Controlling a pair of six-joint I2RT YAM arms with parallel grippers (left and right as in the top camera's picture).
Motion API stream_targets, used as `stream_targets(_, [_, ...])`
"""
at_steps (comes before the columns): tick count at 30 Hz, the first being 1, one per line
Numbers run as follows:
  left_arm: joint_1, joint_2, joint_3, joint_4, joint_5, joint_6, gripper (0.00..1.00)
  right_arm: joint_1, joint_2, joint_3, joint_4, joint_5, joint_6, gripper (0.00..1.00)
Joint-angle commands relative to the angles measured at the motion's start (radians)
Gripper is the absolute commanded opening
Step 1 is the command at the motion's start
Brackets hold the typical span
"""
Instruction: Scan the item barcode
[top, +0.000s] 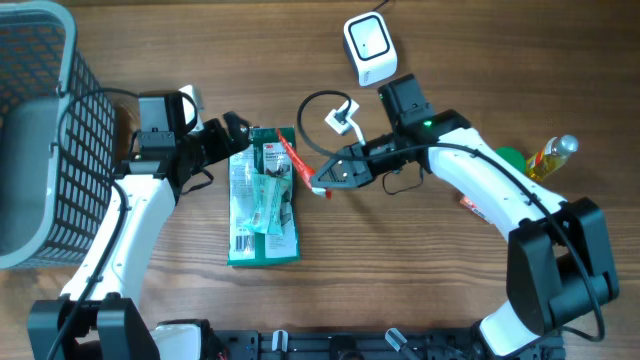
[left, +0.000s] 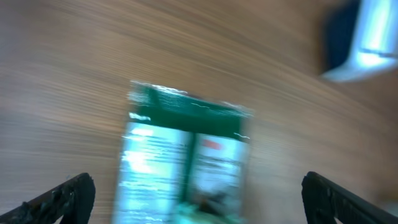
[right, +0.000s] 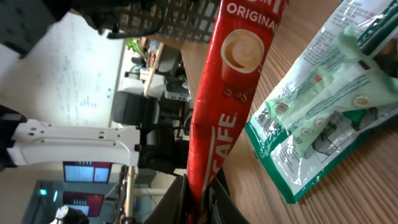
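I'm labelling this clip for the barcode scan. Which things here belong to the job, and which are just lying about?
In the job:
- red coffee stick, pinched in the right gripper
- white scanner

Lying about:
- green packet, by the open left gripper; possibly a later item
- basket
- yellow bottle

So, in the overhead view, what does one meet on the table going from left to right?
Grey mesh basket → green packet → white scanner → yellow bottle.
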Motion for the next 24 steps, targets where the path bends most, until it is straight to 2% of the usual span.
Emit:
stream_targets(1, [0.003,-0.016,0.015,0.077,0.586,-0.003,0.99,-0.028,0.011,-0.004,0.001,-0.071,-0.030,0.12])
stream_targets(4, [0.003,-0.016,0.015,0.157,0.771,-0.060,0.98,-0.040,0.011,-0.004,0.025,-0.190,-0.047,0.13])
stream_targets(7, [0.001,-0.016,0.015,0.159,0.784,-0.108,0.96,-0.040,0.011,-0.004,0.072,-0.285,-0.044,0.13])
stream_targets(8, [-0.006,-0.016,0.015,0.161,0.802,-0.119,0.92,-0.040,0.011,-0.004,0.098,-0.316,-0.041,0.13])
stream_targets(13, [-0.022,-0.016,0.015,0.209,0.942,-0.118,0.81,-0.040,0.011,-0.004,0.159,-0.323,0.015,0.14])
stream_targets(18, [-0.029,-0.016,0.015,0.307,1.073,-0.141,0.77,-0.040,0.011,-0.004,0.266,-0.360,0.117,0.14])
stream_targets(21, [-0.029,-0.016,0.015,0.313,1.109,-0.140,0.67,-0.040,0.011,-0.004,0.319,-0.359,0.193,0.14])
stream_targets(24, [-0.029,-0.016,0.015,0.312,1.109,-0.140,0.48,-0.040,0.011,-0.004,0.351,-0.359,0.228,0.14])
